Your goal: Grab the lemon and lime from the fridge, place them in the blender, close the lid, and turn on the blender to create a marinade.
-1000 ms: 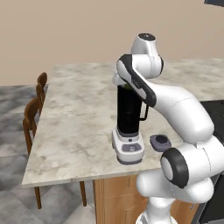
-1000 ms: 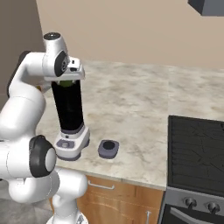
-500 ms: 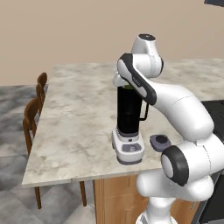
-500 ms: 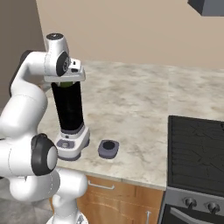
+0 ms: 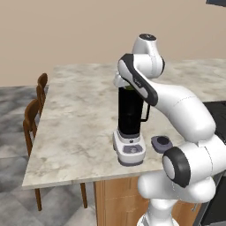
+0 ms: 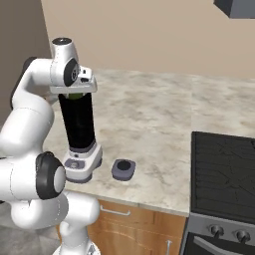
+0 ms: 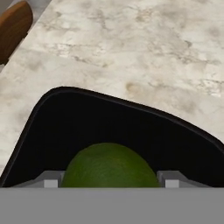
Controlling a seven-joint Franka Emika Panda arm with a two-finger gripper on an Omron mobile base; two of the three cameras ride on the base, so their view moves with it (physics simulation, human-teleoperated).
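Observation:
The blender is a tall black jar on a pale grey base, standing near the counter's front edge. My gripper hangs right over the jar's open mouth, shut on the green lime. The lime sits between the two fingers at the level of the rim. The lid, a small round grey cap, lies on the counter just right of the blender base. The jar's inside is black and I cannot tell what lies in it. The lemon and the fridge are out of view.
The marble counter stretches left and behind the blender. A black stovetop sits to the right. Two wooden chairs stand at the counter's left end. A dark tall surface rises at the far left.
The hand with the lime has sunk slightly toward the jar's mouth. The blender and lid have not moved.

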